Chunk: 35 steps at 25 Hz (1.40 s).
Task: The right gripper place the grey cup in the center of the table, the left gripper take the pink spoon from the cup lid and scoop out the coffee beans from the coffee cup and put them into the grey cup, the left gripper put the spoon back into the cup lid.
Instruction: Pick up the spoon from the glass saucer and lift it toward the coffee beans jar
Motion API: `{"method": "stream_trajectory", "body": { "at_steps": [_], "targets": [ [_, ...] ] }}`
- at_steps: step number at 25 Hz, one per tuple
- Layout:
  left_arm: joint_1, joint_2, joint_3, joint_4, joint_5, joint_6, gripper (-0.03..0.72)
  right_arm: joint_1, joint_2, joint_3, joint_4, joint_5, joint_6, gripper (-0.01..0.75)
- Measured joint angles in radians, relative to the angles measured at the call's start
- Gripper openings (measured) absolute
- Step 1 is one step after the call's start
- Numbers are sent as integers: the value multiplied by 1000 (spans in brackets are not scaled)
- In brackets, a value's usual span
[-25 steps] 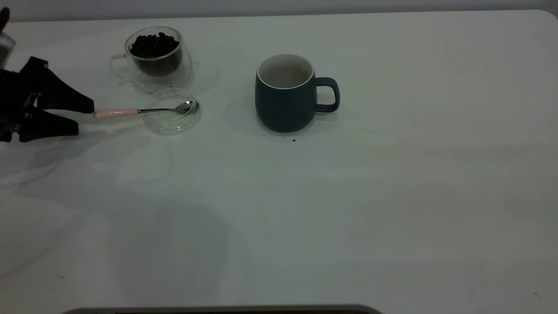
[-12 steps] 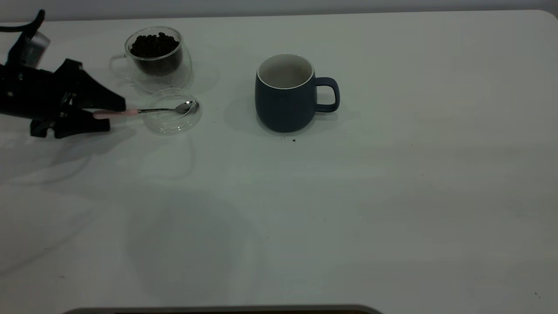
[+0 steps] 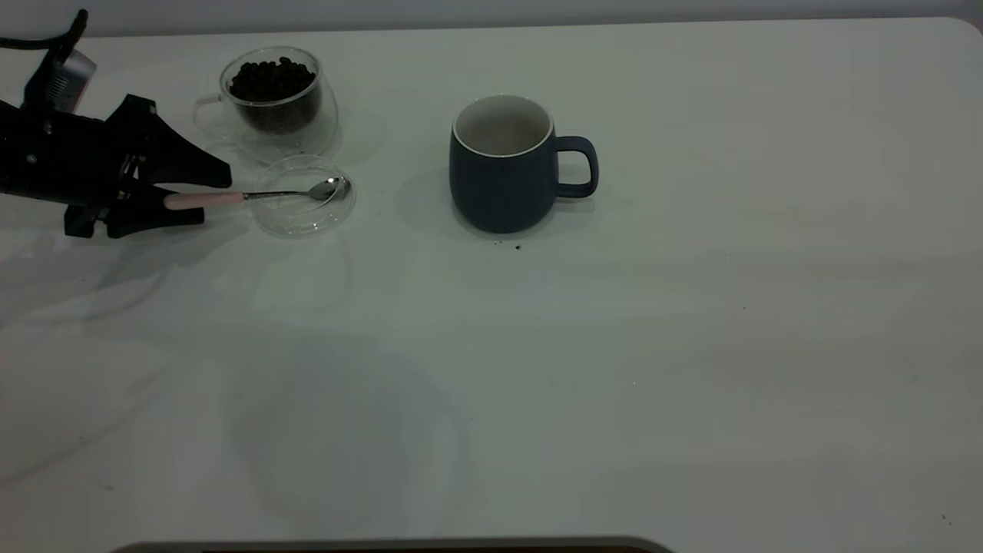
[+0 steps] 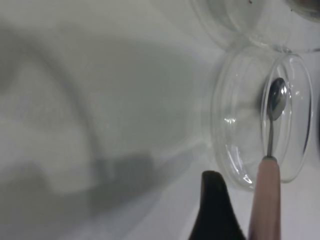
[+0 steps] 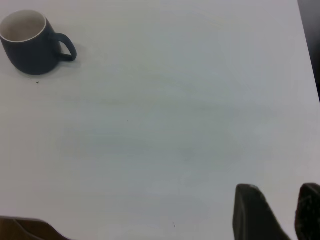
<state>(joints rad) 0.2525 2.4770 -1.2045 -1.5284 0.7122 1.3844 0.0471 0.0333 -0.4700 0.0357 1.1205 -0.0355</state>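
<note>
the pink spoon point(image 3: 253, 197) lies straight ahead of the left gripper point(image 3: 201, 198), its pale handle already between the spread jaws and its long axis running away from them, in line with the fingers. the upper finger sits just above the handle and the lower finger just below; whether either touches it cannot be told, and the jaws are clearly not closed on it. in the left wrist view one dark finger stands just beside the handle with a sliver of desk point(image 3: 691, 346) between. the closing squeeze looks to be the next thing needed, and it will act across the handle's narrow width.

the spoon has a shiny metal bowl and thin neck, the bowl resting inside the clear cup lid point(image 3: 305, 219) beyond the fingertips, the neck crossing its rim. the coffee cup point(image 3: 270, 104), full of coffee beans point(image 3: 272, 78), stands just past the lid; the grey cup point(image 3: 503, 165) stands upright well beyond, empty.

the right gripper point(image 5: 287, 215) is far off, jaws apart, holding nothing.
</note>
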Motion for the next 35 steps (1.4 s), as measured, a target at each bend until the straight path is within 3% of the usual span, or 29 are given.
{"method": "stream_trajectory", "body": {
  "at_steps": [6,15,24,31,35],
  "targets": [
    [0,0,0,0,6,-27,519,0,0,0,0,0,0,243],
    [0,0,0,72,7,-92,516,0,0,0,0,0,0,243],
    [0,0,0,23,7,-58,510,0,0,0,0,0,0,243],
    [0,0,0,23,24,-58,444,0,0,0,0,0,0,243],
    [0,0,0,23,30,-58,361,0,0,0,0,0,0,243]
  ]
}}
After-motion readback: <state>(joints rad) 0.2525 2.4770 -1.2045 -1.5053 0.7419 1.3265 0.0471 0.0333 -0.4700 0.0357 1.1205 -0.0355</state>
